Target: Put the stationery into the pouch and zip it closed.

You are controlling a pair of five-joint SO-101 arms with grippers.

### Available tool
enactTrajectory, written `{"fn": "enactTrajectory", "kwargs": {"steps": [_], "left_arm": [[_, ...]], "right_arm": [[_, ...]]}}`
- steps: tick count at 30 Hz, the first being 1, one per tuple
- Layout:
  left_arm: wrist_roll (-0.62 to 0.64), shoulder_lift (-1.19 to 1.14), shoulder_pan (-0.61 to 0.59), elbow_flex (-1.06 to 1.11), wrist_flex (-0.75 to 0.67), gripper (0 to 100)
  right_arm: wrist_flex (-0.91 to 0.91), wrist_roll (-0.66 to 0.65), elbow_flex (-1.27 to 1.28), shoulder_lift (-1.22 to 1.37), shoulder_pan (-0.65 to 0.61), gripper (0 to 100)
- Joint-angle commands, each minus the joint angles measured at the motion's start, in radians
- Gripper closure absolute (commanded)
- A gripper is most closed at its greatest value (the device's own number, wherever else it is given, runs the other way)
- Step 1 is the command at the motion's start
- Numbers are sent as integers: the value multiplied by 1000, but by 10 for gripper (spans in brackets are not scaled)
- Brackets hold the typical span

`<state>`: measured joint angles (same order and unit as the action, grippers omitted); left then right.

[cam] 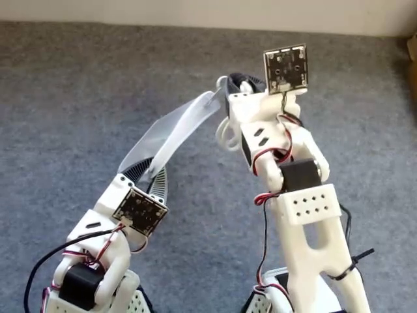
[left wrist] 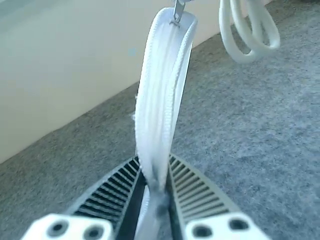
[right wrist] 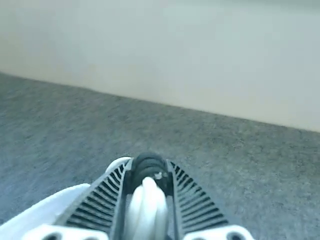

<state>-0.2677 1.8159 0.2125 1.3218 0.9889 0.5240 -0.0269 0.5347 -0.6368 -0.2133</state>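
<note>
The translucent white zip pouch [cam: 171,134] hangs in the air, stretched from lower left to upper centre of the high view above the grey carpet [cam: 65,98]. The left gripper [left wrist: 155,165] is clamped tight on the pouch's near end. The right gripper [right wrist: 147,170] is closed on something white at the far end, seemingly the pull by the metal zip slider [left wrist: 177,14]. A white looped cord [left wrist: 247,35] dangles beside it. The teeth look meshed along the visible length, so the zip is probably at or near its stop. To finish well, pull straight along the zip line against a firm left hold. Whether the stationery is inside cannot be told.
</note>
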Motion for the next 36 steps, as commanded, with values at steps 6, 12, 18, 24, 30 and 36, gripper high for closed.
{"fn": "enactTrajectory", "kwargs": {"steps": [6, 12, 18, 24, 30, 36], "left_arm": [[12, 2, -61, 4, 17, 995], [12, 2, -61, 30, 11, 995], [12, 2, -61, 30, 11, 995], [12, 2, -61, 30, 11, 995], [12, 4, -61, 50, 11, 995], [12, 4, -59, 58, 9, 995]], "right_arm": [[-58, -11, -28, 42, 108, 993], [1, -9, -30, 41, 51, 988], [71, -9, -19, -5, 41, 988], [71, -11, 140, -209, 16, 988], [68, -11, 360, -403, -62, 988], [47, -11, 521, -483, -93, 988]]}}
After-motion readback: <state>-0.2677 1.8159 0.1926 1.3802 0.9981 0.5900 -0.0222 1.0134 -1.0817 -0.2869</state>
